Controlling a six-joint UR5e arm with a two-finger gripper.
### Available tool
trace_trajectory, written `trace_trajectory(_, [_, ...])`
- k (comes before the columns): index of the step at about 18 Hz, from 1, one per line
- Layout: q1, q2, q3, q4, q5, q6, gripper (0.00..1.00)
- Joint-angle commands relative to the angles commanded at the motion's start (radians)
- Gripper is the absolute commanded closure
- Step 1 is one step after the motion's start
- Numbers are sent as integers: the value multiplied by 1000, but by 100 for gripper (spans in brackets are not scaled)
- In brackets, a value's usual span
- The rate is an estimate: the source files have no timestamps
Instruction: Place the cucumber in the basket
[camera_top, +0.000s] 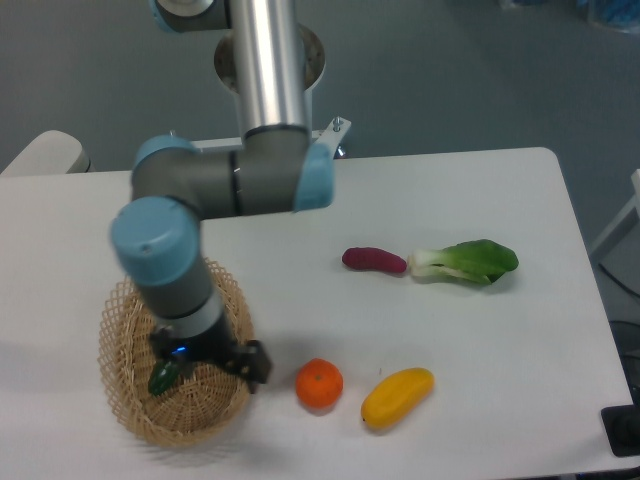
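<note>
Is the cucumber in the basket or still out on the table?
In: the cucumber's green tip shows inside the basket, mostly hidden by the arm.

Orange (319, 384), mango (397, 396), sweet potato (374, 260), bok choy (468, 261)

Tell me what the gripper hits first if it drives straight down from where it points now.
Probably the basket: the gripper points down over its right side, and the cucumber lies just left of it. Depth from this one view is uncertain.
</note>
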Motion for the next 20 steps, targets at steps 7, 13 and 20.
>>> trace_trajectory(7, [181, 66, -9, -38, -61, 443, 0])
trace_trajectory(13, [276, 111, -18, -153, -69, 720, 0])
trace_trajectory(20, [289, 129, -37, -175, -78, 767, 0])
